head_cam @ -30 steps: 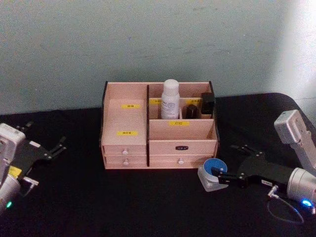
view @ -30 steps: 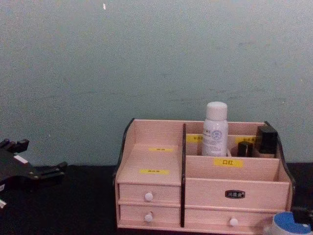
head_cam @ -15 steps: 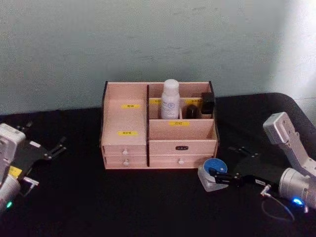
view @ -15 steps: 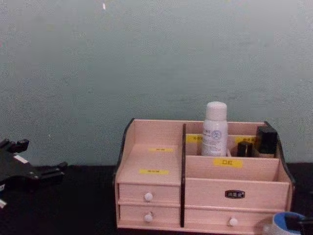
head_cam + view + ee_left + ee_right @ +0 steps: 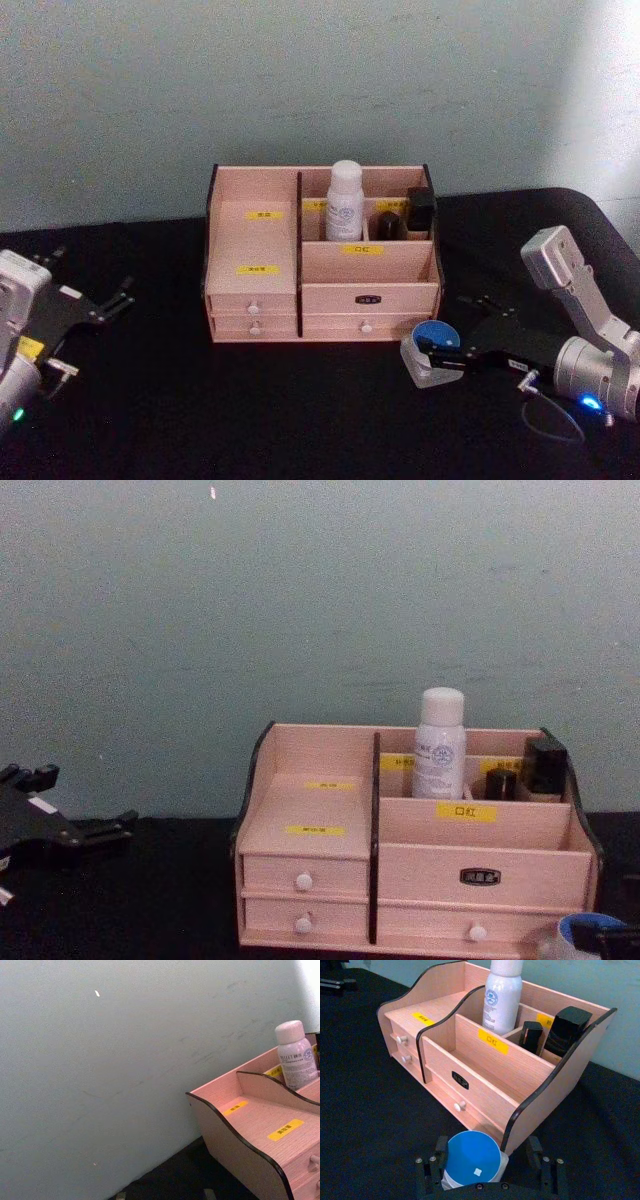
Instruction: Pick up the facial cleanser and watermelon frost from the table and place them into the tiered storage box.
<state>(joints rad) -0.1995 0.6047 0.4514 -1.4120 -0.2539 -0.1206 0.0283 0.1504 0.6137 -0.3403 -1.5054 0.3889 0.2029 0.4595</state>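
— Right arm's pale forearm has swung in toward the box since a second ago; what about the jar?
— It has hardly shifted; the blue-lidded jar [image 5: 433, 336] sits on the black table [image 5: 300, 410], just off the front right corner of the tiered storage box [image 5: 250, 240].
— And the right gripper [image 5: 487, 1149]?
— Low over the table, reaching in from the robot's right; its fingers straddle the jar. In the right wrist view one finger [image 5: 440, 1152] lies against the jar's side, while the other stands a little clear of it; so the grip is spread, not closed on the jar.
— Is anything in the box?
— A white bottle [image 5: 345, 205] stands upright in the rear compartment of the right half, just beside the black divider; two dark items [image 5: 420, 212] stand in the rear compartments to its right; the wide front compartment with the yellow label [image 5: 362, 249] looks empty.
— Left side?
— The left gripper [image 5: 90, 278] is parked near the table's left edge, well apart from the box; its fingers are splayed wide with nothing between them, unchanged from before.
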